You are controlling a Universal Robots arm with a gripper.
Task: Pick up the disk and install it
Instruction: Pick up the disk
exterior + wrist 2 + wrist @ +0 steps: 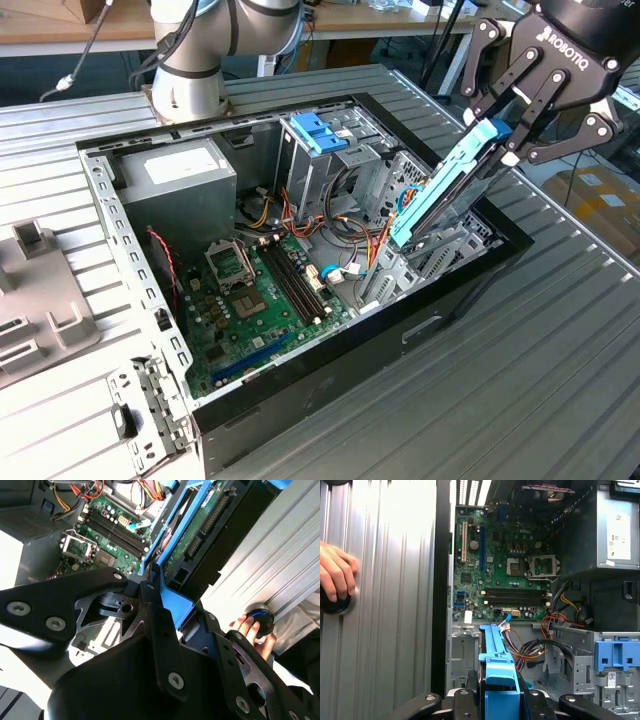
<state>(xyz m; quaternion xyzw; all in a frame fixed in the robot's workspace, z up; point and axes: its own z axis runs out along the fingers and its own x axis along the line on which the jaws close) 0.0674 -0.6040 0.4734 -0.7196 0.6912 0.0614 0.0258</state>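
Across the ribbed grey metal counter point(560, 330) lies an open black desktop computer case point(300, 400), its green motherboard point(265, 295) exposed beside a grey power supply box point(180, 180) and a tall metal drive cage topped by a blue plastic bracket point(318, 132). Above the case's bay at the exterior view's right, the black gripper point(500, 135) is clamped on the end of the disk point(440, 195), a flat dark drive in light-blue plastic rails, tilted with its lower end among the brackets. It looks stiff, fairly heavy and shock-sensitive; the rails seem the safest hold. Orange and red cables point(350, 235) crowd the bay. A person's hand point(337, 577) rests on a black knob on the counter.
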